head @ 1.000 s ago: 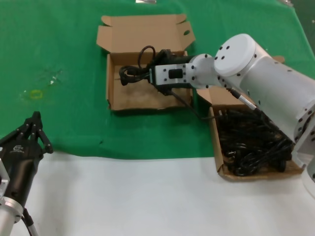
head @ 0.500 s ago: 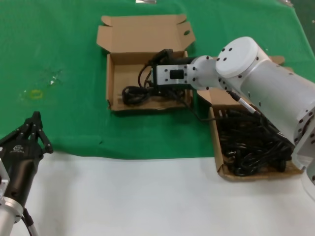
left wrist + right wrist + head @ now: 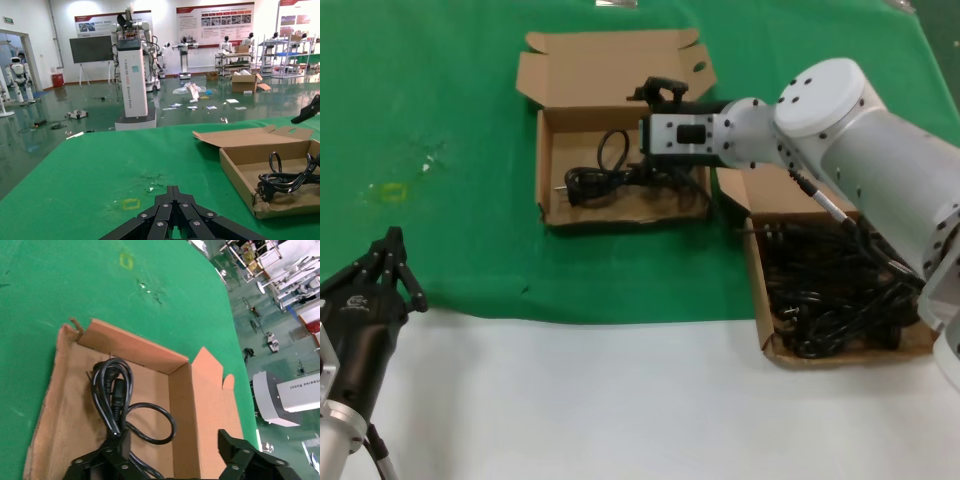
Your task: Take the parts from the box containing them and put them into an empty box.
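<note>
The wide short cardboard box (image 3: 548, 170) lies open at the back centre with one looped black cord (image 3: 610, 180) on its floor. My right gripper (image 3: 660, 95) is open and empty, above the tray's far edge by the lid. In the right wrist view the open gripper (image 3: 172, 440) hovers over the cord (image 3: 117, 400) and the box wall (image 3: 150, 347). The squarish box (image 3: 757, 300) at the right holds a pile of black cords (image 3: 830, 285), partly hidden by my right arm. My left gripper (image 3: 392, 262) is parked, shut, at the front left.
Green cloth (image 3: 440, 100) covers the far table and white surface (image 3: 620, 400) the near part. In the left wrist view the shut gripper (image 3: 172, 192) points over the cloth past the left of the wide box (image 3: 240, 170), with the cord (image 3: 285, 177) in it.
My right gripper has let go of the cord, which now lies in the wide box. The gripper has opened and moved up and back towards the lid. The left arm has not moved.
</note>
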